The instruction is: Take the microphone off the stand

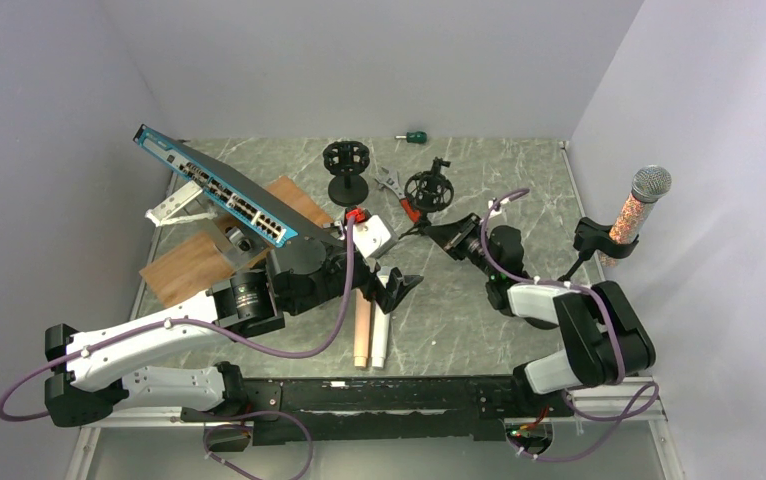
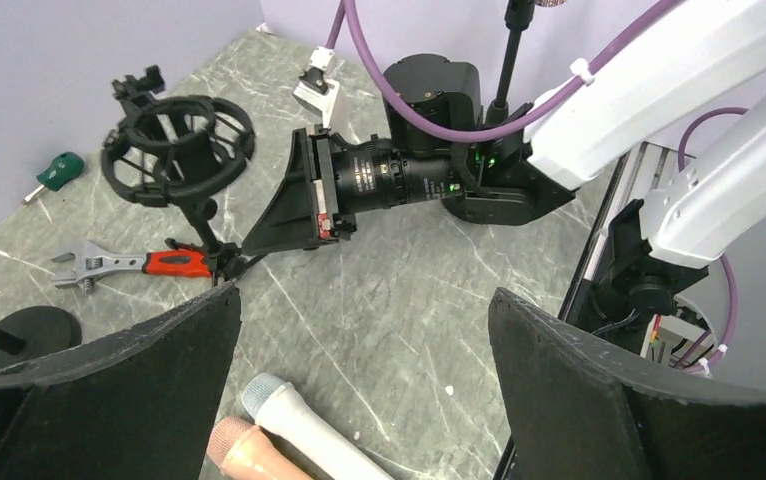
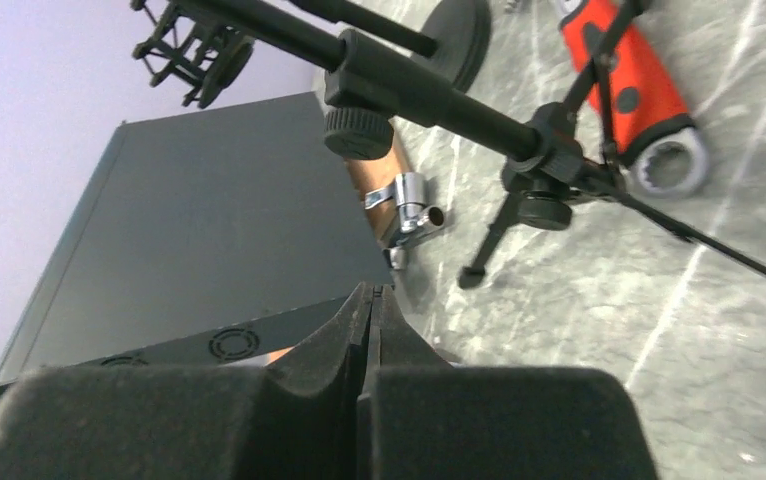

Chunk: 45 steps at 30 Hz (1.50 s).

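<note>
The microphone [image 1: 641,203], with a glittery body and a silver mesh head, stands upright in the clip of the black stand [image 1: 587,238] at the far right by the wall. Neither gripper is near it. My right gripper [image 1: 429,230] is shut with nothing in it, low over the middle of the table beside a tripod shock mount [image 3: 549,160]; its jaws [image 3: 371,292] meet tip to tip. My left gripper [image 1: 391,285] is open and holds nothing; its tips [image 2: 366,298] hang over the heads of a white microphone [image 2: 299,425] and a pink microphone [image 2: 244,455] lying on the table.
A second shock mount on a round base [image 1: 347,165] stands at the back. A red-handled wrench [image 1: 404,200] and a green screwdriver [image 1: 414,136] lie towards the back, near the middle; a white box [image 1: 371,238], a tilted network switch [image 1: 214,185] and a wooden board [image 1: 194,262] lie left of centre.
</note>
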Tool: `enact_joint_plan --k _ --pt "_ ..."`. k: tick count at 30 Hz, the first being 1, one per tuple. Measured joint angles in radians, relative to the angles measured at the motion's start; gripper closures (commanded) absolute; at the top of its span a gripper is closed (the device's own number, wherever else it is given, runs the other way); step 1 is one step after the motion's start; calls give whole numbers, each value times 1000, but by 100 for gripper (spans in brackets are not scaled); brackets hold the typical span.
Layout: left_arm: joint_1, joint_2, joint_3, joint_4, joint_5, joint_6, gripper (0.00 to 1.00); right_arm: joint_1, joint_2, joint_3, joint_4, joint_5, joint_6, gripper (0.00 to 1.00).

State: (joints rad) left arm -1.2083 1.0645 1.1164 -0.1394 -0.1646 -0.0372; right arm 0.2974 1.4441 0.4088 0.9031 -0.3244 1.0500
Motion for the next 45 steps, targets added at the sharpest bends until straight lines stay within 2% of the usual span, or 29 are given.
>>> enact_joint_plan --k 6,7,10,12,17,20,27,32,35,39,42,44,45 --pt "-5 0 0 0 -7 0 4 0 -177 -5 -187 76 -137 100" --pt "-5 0 0 0 -7 0 4 0 -214 -5 -214 89 -158 96" --pt "-6 0 0 0 -7 0 4 0 -285 -5 -274 111 -200 67" --pt "-6 0 0 0 -8 0 4 0 -291 3 -312 114 -221 57" --pt "-6 0 0 1 -20 4 4 0 -209 45 -350 93 -226 45" --pt "-6 0 -1 2 -32 9 4 0 -130 65 -314 58 -195 43" --pt "-7 0 -13 3 -43 18 4 0 43 107 -185 7 -93 44" --pt "-9 -2 -13 5 -43 18 4 -1 82 149 -118 0 -57 44" --pt "-11 -5 -13 4 -43 18 4 -1 98 185 -106 1 -50 48" --pt "-13 -16 -13 4 -43 23 4 -2 133 224 -93 1 -43 62" --pt "-15 -23 -13 6 -44 37 4 -2 156 228 -91 1 -33 80" --pt "-16 -23 -13 8 -44 44 4 -2 163 228 -89 2 -27 98" --pt "-16 -23 -13 7 -44 45 4 -2 163 228 -90 2 -24 100"
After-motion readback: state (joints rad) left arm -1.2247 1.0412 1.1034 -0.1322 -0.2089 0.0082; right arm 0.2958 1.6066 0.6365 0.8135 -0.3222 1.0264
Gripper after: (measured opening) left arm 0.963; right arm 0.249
